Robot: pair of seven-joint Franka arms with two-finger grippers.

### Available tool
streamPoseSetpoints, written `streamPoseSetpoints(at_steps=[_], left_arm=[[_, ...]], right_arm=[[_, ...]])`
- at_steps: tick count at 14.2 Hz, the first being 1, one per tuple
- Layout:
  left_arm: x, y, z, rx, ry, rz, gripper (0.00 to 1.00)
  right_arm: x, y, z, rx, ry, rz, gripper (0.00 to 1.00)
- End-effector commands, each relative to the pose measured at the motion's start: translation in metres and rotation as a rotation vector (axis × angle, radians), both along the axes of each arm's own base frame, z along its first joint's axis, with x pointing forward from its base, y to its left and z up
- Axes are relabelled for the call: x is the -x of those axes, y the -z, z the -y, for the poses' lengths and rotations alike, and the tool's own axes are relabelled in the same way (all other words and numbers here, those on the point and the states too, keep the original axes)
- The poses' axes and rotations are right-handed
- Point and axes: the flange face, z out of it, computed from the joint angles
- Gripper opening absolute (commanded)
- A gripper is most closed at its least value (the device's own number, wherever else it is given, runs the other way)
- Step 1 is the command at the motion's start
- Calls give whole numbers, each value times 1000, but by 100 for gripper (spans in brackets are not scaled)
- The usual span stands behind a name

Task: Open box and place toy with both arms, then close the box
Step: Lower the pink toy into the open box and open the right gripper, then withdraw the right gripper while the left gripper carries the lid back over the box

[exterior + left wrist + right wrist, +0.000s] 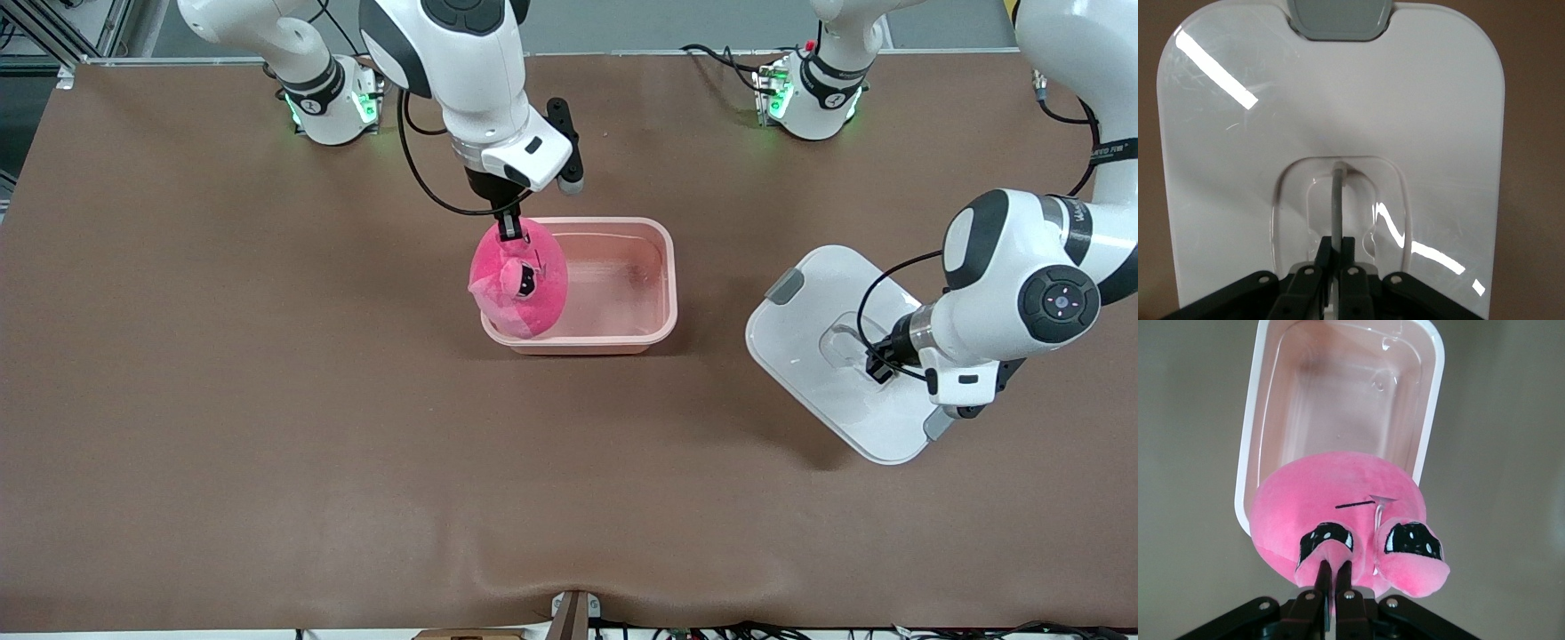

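Front view shows the right gripper up in the air over the open box, at the end of it toward the right arm's side of the table. Its fingers are pinched nearly together on a small bump of the toy, and the pink plush hangs directly beneath them, its lower part overlapping the box's rim. In the right wrist view, the toy fills the space just below the right gripper, black eye marks facing the camera, with the pink box below it, nothing lying inside.

The left gripper sits over the white lid, which lies well apart from the box toward the left arm's end of the table. In the left wrist view, the left gripper has its fingers closed narrow on the thin upright rib in the lid's recessed handle; one grey clip shows at the lid's edge farthest from the fingers.

Light lettering runs along a cable strap on the left arm, too small to read.
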Motion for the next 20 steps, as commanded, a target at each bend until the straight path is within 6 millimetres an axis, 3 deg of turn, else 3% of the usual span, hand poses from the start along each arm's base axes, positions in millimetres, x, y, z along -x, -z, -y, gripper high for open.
streamPoseSetpoints(at_steps=[1,2,3,4,5,11,13,15,20], left_arm=[[3,-4,-4,13,7,-13,0],[2,-2,-3,14,8,-15,0],[2,-1,-3,15,8,-17,0],[2,-1,-3,14,8,-15,0],[2,0,-2,15,11,-18,0],[4,0,1,14,12,-25,0],[4,0,1,13,12,-25,0],[5,-1,1,12,14,-30,0],[7,-4,4,5,20,-42,0]], right_arm=[[5,1,3,10,-23,13,0],[6,2,2,12,-24,10,0],[7,1,0,10,-15,12,10],[8,-1,-2,8,-19,14,84],[7,-1,1,9,-30,11,100],[-1,-16,16,4,17,6,100],[-22,-25,56,17,91,-20,100],[-30,-37,84,32,162,-38,100],[-54,-65,158,42,615,-33,100]])
